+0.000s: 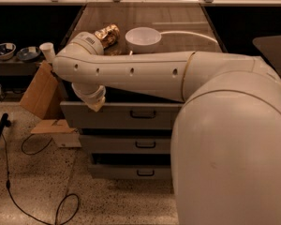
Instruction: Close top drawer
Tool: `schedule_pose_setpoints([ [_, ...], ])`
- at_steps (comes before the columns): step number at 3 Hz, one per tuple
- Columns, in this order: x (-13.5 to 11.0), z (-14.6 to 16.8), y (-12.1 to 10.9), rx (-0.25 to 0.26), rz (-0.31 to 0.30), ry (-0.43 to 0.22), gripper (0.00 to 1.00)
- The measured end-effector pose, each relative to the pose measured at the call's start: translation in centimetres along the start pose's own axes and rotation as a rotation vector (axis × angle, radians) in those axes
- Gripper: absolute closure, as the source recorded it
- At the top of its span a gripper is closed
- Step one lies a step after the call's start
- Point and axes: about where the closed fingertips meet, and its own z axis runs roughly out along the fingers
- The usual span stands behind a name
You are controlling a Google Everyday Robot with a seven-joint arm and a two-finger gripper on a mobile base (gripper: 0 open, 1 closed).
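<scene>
Pushing looks the step: pale gripper (95,102), opening impossible to tell, at wide grey flat-fronted top drawer (131,115), upper left; next, press inward.

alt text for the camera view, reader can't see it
A white robot arm reaches across a grey three-drawer cabinet, its gripper down at the left end of the top drawer, whose front sticks out past the two lower drawers. A white bowl and a crumpled gold bag sit on the counter above.
</scene>
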Motion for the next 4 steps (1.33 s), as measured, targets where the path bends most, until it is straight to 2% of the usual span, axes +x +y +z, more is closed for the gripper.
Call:
schedule_pose_setpoints([
  [2, 0.1, 0.0, -1.1, 0.015, 0.019, 0.000, 1.00],
  [4, 0.5, 0.5, -1.8, 0.022, 0.066, 0.003, 1.00],
])
